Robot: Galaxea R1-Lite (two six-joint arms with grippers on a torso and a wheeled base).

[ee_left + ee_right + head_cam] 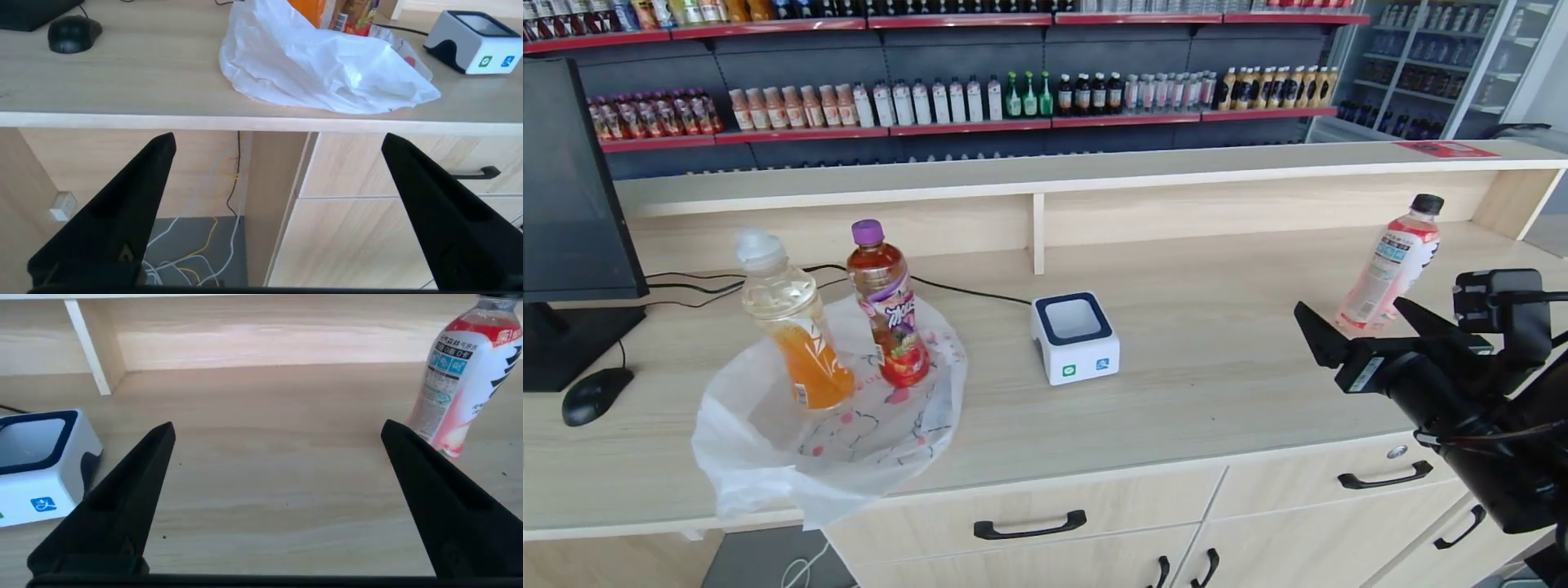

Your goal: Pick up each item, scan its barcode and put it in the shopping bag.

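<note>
Head view: the pale wood-grain laminate counter [1217, 384] is flat and smooth, so I expect anything knocked over to slide or roll. The thin, crinkled white plastic shopping bag [768, 457], lower left of the frame, lies slumped with film hanging over the front edge. A clumsy drop could drag it off or topple the white-capped orange juice bottle [796, 327] and the purple-capped red tea bottle [889, 306] standing within it.

The black right gripper [1347, 310], lower right, is spread wide and empty. The remaining item, a slim pink clear-plastic bottle with a black cap [1390, 265], stands upright at the right. Its glossy round wall may slip or tip under an off-centre close.

The white cube scanner with a dark blue rim [1074, 339] sits at centre.

In the left wrist view, the left gripper [278, 139] is wide and empty.
</note>
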